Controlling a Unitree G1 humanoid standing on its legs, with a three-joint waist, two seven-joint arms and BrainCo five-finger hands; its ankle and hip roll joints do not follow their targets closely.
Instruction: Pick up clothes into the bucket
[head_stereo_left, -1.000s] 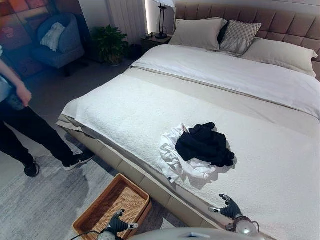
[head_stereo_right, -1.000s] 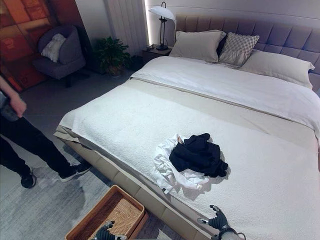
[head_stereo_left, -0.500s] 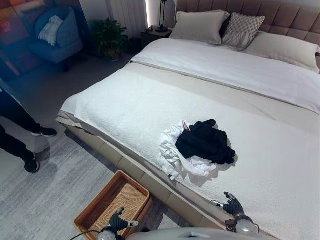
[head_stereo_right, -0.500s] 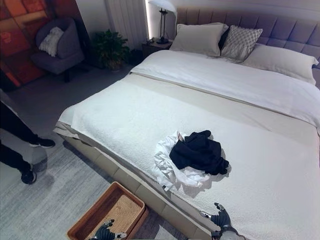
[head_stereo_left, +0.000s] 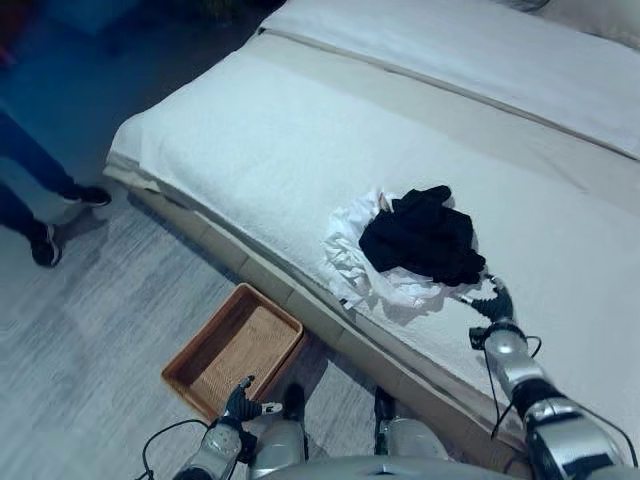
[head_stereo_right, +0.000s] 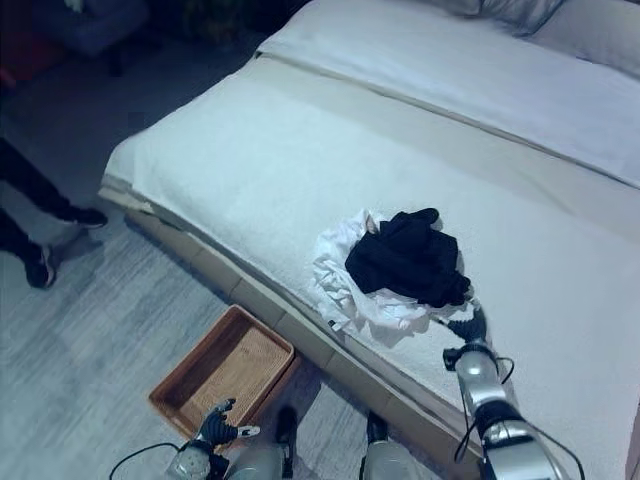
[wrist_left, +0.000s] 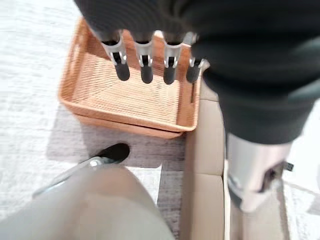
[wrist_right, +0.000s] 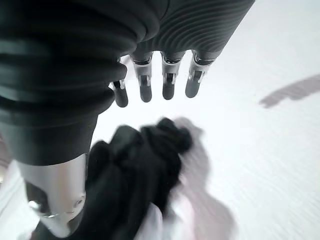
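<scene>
Right hand (head_stereo_left: 494, 303) beside black garment (head_stereo_left: 424, 236)

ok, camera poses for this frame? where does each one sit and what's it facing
Left eye view: on the head, looking down at the bed, black garment on white garment, basket on the floor; both hands show.
Right eye view: same head, same scene, slightly offset; right hand beside the clothes.
Left wrist view: on the left wrist, looking past the open left hand at the basket.
Right wrist view: on the right wrist, looking past open fingers at the black garment.
Shared: basket, black garment.
</scene>
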